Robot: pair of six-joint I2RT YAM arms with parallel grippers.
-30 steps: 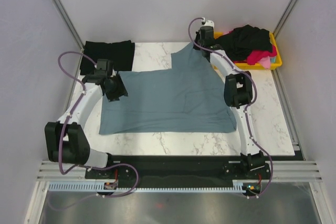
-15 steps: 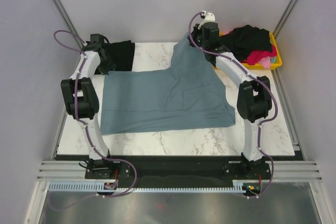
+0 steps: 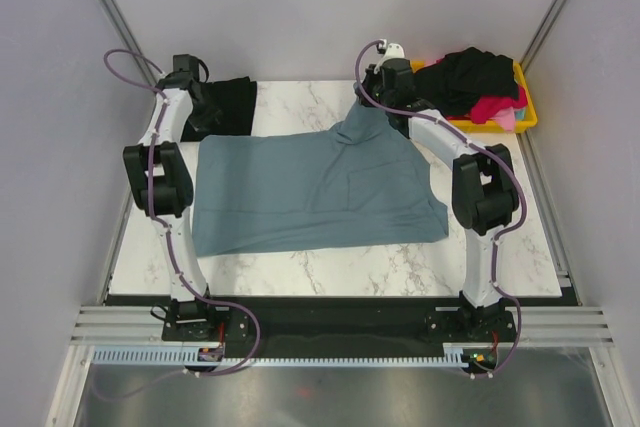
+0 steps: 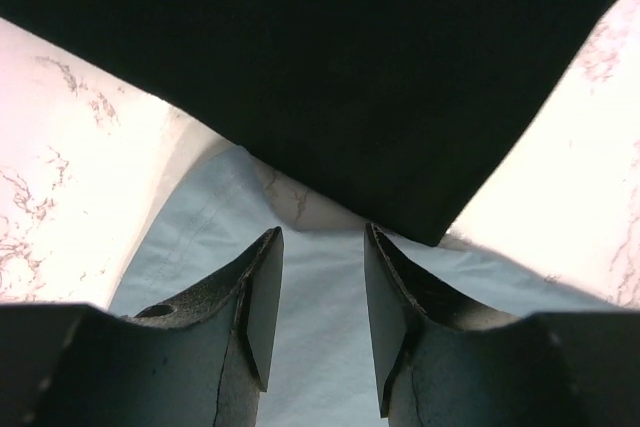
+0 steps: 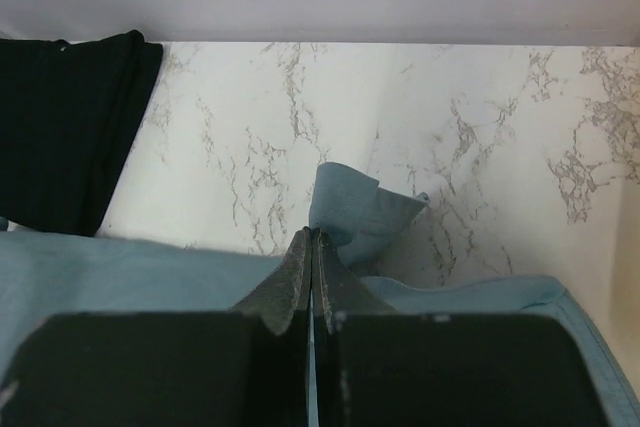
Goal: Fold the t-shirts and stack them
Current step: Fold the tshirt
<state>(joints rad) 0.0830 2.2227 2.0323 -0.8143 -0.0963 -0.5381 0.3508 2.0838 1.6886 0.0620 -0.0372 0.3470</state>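
A slate blue-grey t-shirt lies spread on the marble table. My right gripper is shut on its far right corner and holds it bunched up above the table; in the right wrist view the jaws pinch the blue-grey cloth. My left gripper is open and empty over the shirt's far left corner, its fingertips just short of a folded black t-shirt. That black shirt lies at the table's far left.
A yellow bin at the far right holds black and pink-red shirts. The enclosure's walls rise close behind and beside the table. Bare marble shows in front of the shirt.
My left arm swung from the shirt's left edge to its far left corner by the black shirt. My right gripper raised the shirt's corner, then brought it lower and nearer.
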